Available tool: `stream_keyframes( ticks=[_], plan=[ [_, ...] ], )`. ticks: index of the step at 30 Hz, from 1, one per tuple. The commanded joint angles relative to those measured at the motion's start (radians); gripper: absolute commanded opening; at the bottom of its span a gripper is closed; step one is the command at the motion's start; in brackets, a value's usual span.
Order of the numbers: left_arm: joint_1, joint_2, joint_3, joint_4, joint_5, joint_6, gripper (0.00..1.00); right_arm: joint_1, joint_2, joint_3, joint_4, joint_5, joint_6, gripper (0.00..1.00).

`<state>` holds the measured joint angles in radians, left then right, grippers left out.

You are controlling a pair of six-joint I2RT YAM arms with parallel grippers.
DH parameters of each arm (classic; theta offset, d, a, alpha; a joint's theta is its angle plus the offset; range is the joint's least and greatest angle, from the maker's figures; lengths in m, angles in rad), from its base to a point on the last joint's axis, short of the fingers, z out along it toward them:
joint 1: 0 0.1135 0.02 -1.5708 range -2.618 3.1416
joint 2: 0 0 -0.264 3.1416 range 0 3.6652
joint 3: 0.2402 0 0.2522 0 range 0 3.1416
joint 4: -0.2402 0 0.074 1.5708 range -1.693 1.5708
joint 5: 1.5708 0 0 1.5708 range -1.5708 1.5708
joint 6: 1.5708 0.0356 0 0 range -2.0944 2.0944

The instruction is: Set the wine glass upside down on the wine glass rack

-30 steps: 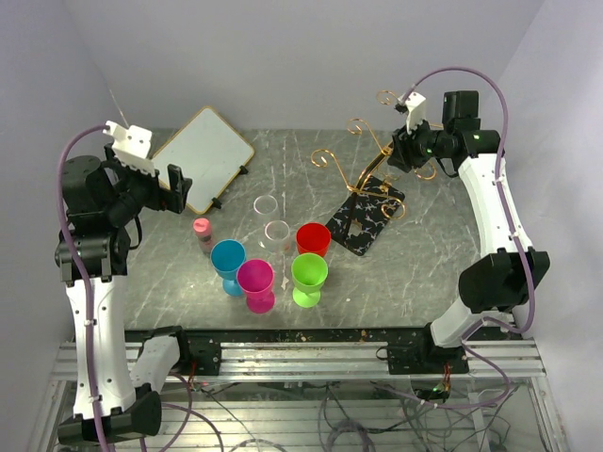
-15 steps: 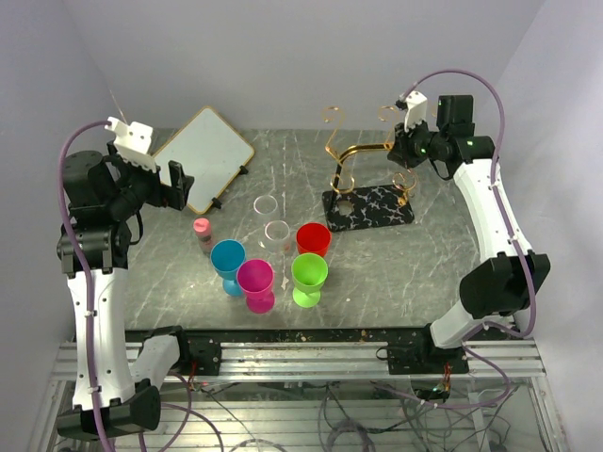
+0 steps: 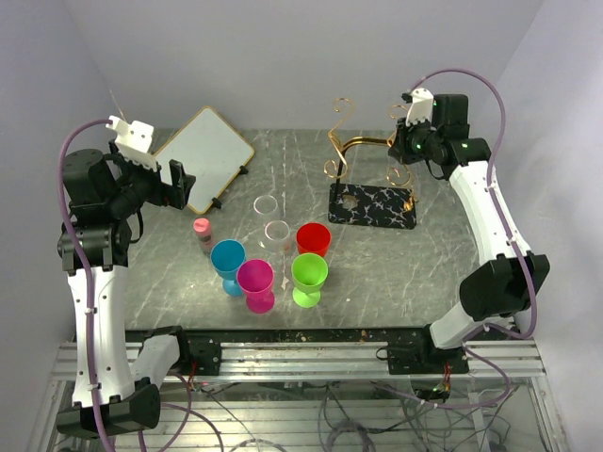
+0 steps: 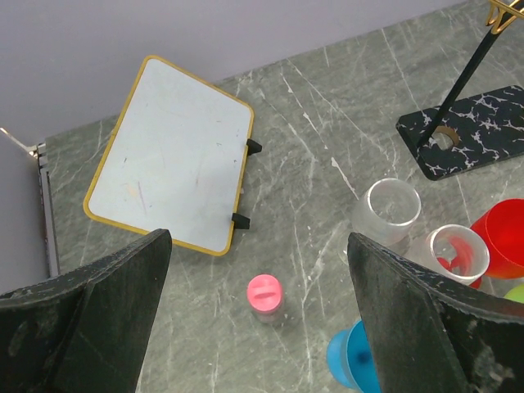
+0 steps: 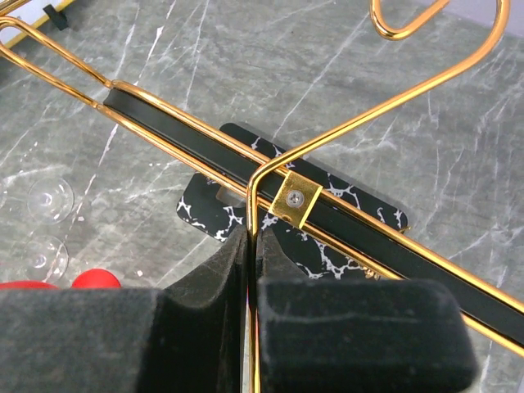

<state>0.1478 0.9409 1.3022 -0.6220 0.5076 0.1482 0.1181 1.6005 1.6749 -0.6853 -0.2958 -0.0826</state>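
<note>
Two clear wine glasses (image 3: pixel 266 204) (image 3: pixel 277 231) stand upright mid-table, and both also show in the left wrist view (image 4: pixel 391 206) (image 4: pixel 454 250). The wine glass rack (image 3: pixel 363 143) stands upright at the back right, its black white-veined base (image 3: pixel 377 205) flat on the table. My right gripper (image 3: pixel 407 146) is at the top of the rack. In the right wrist view it (image 5: pixel 252 237) is shut on one thin gold wire of the rack (image 5: pixel 360 115). My left gripper (image 3: pixel 174 184) hangs wide open and empty above the left side of the table.
A white gold-edged board (image 3: pixel 203 158) lies at the back left. A small pink-capped bottle (image 3: pixel 202 229) stands beside a blue goblet (image 3: pixel 227 256). Magenta (image 3: pixel 255 278), green (image 3: pixel 309 271) and red (image 3: pixel 313 238) goblets cluster around the clear glasses.
The rack went from upright, its base turned at an angle, to upright with the base square on the table. My right gripper closed on its gold wire. The left arm stayed put.
</note>
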Motion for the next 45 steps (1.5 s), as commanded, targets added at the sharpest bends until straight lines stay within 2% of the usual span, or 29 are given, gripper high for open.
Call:
stream_keyframes(
  ticks=[1,9,16,26,38,45],
  plan=[
    [0.013,-0.008,0.002,0.035,0.035,-0.004,0.99,0.059,0.028,0.040,0.066,0.008,0.053,0.00],
    [0.012,-0.011,-0.002,0.037,0.034,0.002,0.99,0.064,0.078,0.088,0.067,-0.149,0.019,0.00],
    [0.013,-0.013,-0.011,0.041,0.037,0.007,0.99,0.065,0.088,0.083,0.132,-0.243,0.061,0.00],
    [0.013,-0.013,-0.017,0.042,0.039,0.011,0.99,0.110,0.103,0.073,0.196,-0.212,0.157,0.00],
    [0.012,-0.019,-0.032,0.045,0.046,0.016,0.99,0.120,0.139,0.095,0.174,-0.208,0.146,0.00],
    [0.012,-0.025,-0.055,0.046,0.098,0.025,0.99,0.118,0.150,0.131,0.099,-0.200,0.049,0.22]
  ],
)
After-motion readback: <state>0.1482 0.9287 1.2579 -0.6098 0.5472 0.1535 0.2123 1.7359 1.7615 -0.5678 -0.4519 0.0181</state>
